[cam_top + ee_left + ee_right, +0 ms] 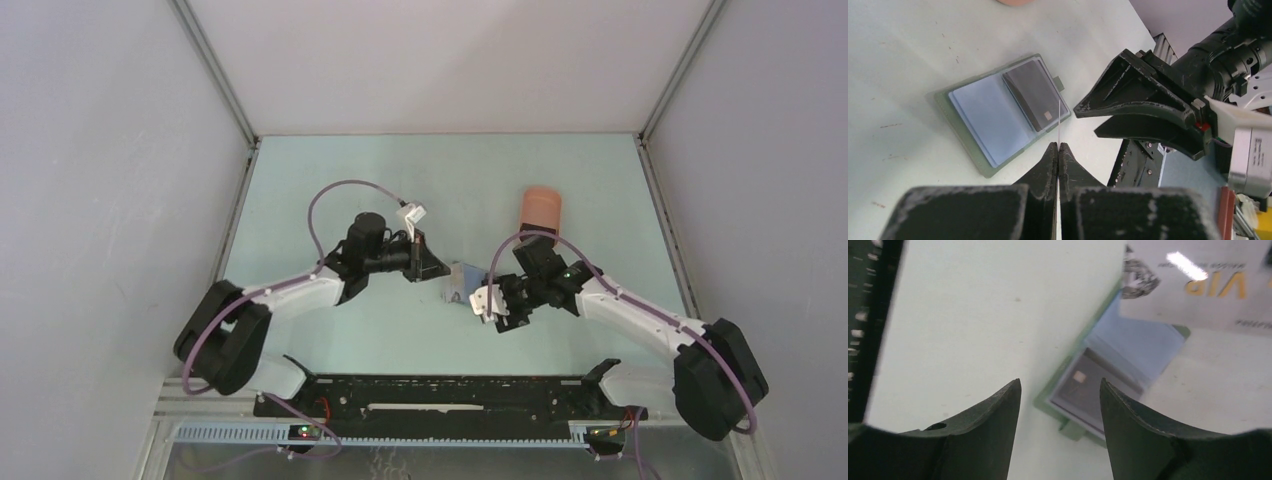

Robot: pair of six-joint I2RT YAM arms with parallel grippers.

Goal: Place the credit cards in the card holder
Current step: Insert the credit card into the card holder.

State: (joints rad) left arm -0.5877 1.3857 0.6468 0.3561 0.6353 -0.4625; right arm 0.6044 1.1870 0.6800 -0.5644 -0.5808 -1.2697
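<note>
left arm (pixel 300 290) and right arm (pixel 640 315): white links, black joints | cable (pixel 335 195): lilac, one on each arm | left pincer (pixel 1058 146), right pincer (pixel 1060 387): black, scuffed fingers | base rail (pixel 450 395): black

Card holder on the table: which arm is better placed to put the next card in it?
Left. The left hand is shut on a card right by the open card holder; the right hand is open and empty.
</note>
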